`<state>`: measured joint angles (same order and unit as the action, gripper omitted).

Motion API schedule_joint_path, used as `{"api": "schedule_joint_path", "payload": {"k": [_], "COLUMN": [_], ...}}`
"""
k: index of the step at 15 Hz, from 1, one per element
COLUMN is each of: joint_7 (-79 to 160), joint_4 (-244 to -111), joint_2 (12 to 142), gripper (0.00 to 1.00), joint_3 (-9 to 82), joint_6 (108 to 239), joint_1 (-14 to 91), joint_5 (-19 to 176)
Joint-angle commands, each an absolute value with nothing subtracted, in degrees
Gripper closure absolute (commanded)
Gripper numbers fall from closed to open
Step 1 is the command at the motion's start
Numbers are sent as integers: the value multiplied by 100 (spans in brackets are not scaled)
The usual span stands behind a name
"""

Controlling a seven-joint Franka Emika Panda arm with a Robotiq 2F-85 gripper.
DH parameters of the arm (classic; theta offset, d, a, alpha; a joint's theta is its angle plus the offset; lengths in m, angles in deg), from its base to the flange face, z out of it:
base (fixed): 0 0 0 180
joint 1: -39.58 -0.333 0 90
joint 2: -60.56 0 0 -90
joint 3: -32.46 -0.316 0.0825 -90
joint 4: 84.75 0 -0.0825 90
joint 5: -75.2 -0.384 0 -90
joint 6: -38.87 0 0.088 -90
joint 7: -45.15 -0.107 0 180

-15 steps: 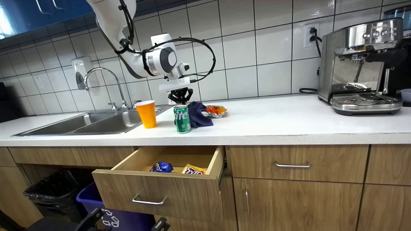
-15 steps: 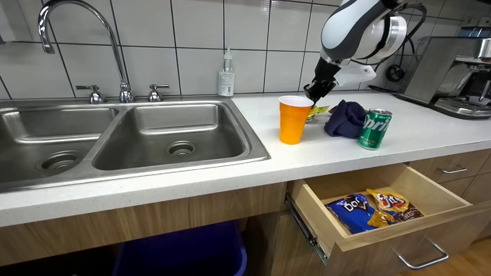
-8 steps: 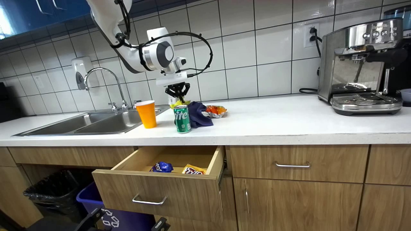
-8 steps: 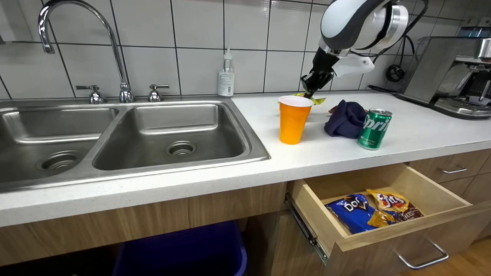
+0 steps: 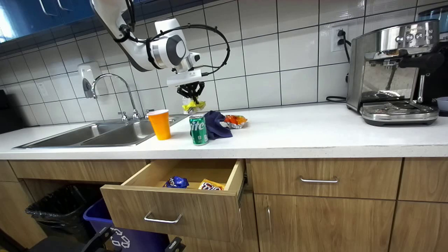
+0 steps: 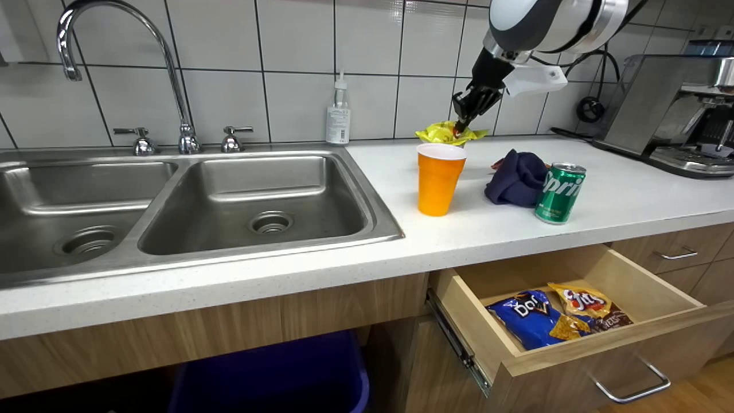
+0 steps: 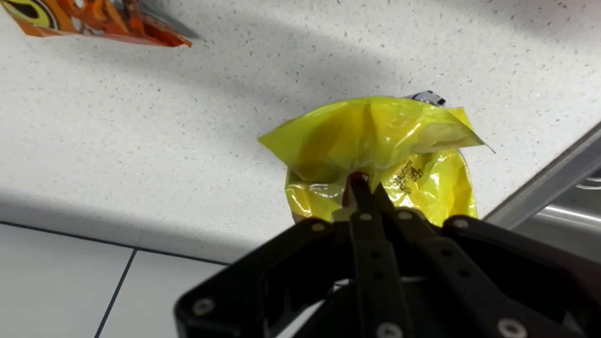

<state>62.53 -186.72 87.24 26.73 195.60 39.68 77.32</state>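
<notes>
Wrist view: the gripper (image 7: 368,188) pinches a yellow bag (image 7: 375,126)

Its fingers (image 7: 360,195) are pressed together on the crumpled upper part of the yellow bag, which hangs directly under the gripper, over the white counter (image 5: 297,129).

Lower than the gripper and in front of it, a drawer (image 5: 182,206) is pulled out, as both exterior views show. Inside lie, side by side, a blue chip bag (image 6: 536,318) and a yellow-brown chip bag (image 6: 590,307). Below the gripper, an orange cup (image 6: 440,183) stands upright; its inside bottom cannot be seen. To the left of the gripper in both exterior views is a steel sink (image 6: 381,215) with two basins. Far below the gripper, under the counter, are a blue bin (image 5: 140,238) and a black-lined bin (image 5: 66,217).

On the counter, between the gripper and the drawer, a green can (image 5: 198,130) stands upright, with a dark blue cloth (image 6: 519,178) bunched just beside it. In an exterior view, an orange bag (image 5: 236,120) lies to the right of the gripper, near the cloth, and a coffee machine (image 5: 399,70) stands well apart on that same side.
</notes>
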Motion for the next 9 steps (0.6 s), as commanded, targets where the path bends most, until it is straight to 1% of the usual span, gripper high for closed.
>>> {"api": "schedule_joint_path", "payload": {"k": [1,9], "joint_7": [6593,7303], "joint_4": [-19293,-20306], "joint_2": [8200,7366], "gripper": [100,100], "joint_3": [2395,1979], "joint_6": [19836,20270], "joint_1": [4243,4652], "joint_5": [7542,6912]}}
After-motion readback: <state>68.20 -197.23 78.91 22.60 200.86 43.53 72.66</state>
